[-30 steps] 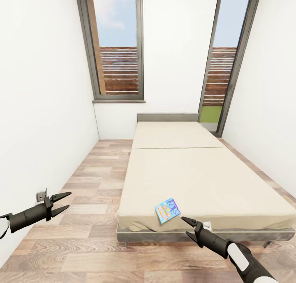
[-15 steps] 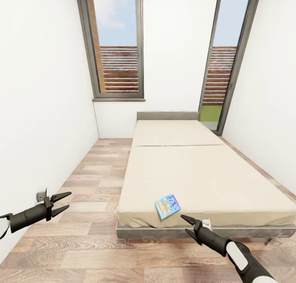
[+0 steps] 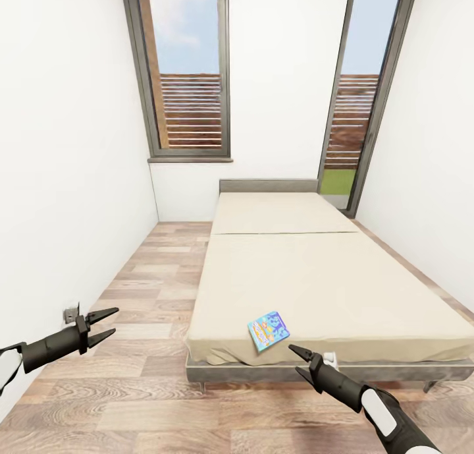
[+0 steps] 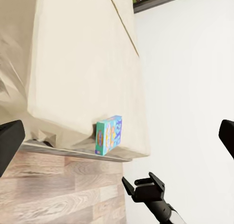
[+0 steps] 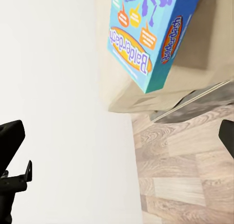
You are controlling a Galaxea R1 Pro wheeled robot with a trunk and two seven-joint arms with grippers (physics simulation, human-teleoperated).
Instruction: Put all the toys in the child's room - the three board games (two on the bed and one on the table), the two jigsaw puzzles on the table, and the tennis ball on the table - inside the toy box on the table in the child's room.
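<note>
A light blue board game [image 3: 268,331] with blue lettering lies flat near the foot corner of the beige bed [image 3: 316,276]. My right gripper [image 3: 295,361] hovers open just below and to the right of it, off the bed's edge, its tips pointing at the box. The right wrist view has the same board game [image 5: 146,33] close ahead between the spread fingers [image 5: 9,141]. My left gripper [image 3: 110,321] hangs open over the floor left of the bed, holding nothing. From the left wrist the board game [image 4: 108,135] and the right gripper [image 4: 142,189] are visible.
White walls close in on both sides. A wood-plank floor strip [image 3: 151,276] runs left of the bed. Tall windows [image 3: 191,78] stand behind the grey headboard [image 3: 268,186].
The whole view has shifted slightly, with the bed and box a touch higher in the picture. My left gripper has edged a little to the right. The right gripper has barely moved.
</note>
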